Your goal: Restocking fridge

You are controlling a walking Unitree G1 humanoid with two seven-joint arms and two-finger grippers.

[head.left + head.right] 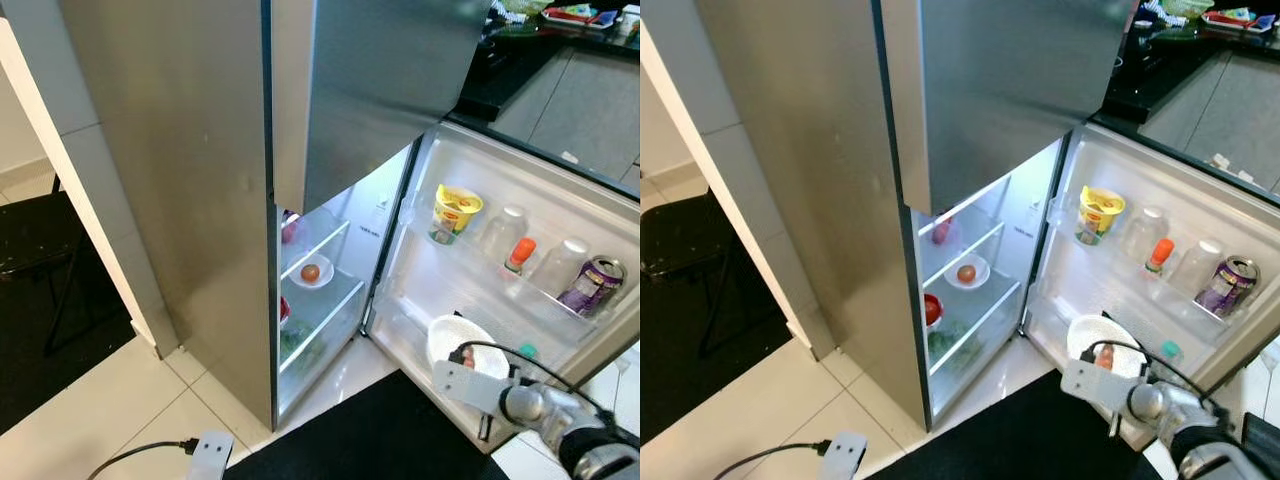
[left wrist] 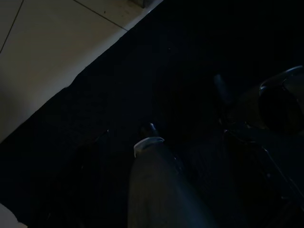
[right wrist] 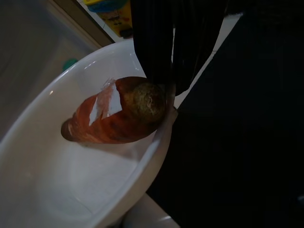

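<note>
Right end effector (image 3: 164,83) clenched on white bowl (image 3: 57,190) rim | bowl holds carrot (image 3: 118,114), lengthwise across | beside open fridge door (image 1: 520,200)

The fridge (image 1: 840,200) stands with its lower door (image 1: 1160,260) swung open, the door shelf holding a yellow cup (image 1: 1098,215), an orange-capped bottle (image 1: 1158,256) and a purple can (image 1: 1223,286) — all in a row. Inside, a small white dish (image 1: 967,273) with a brown round item sits on a glass shelf. At the door's foot the right gripper (image 1: 1103,357) holds a white bowl (image 1: 1092,335) — fingers closed on its rim.
</note>
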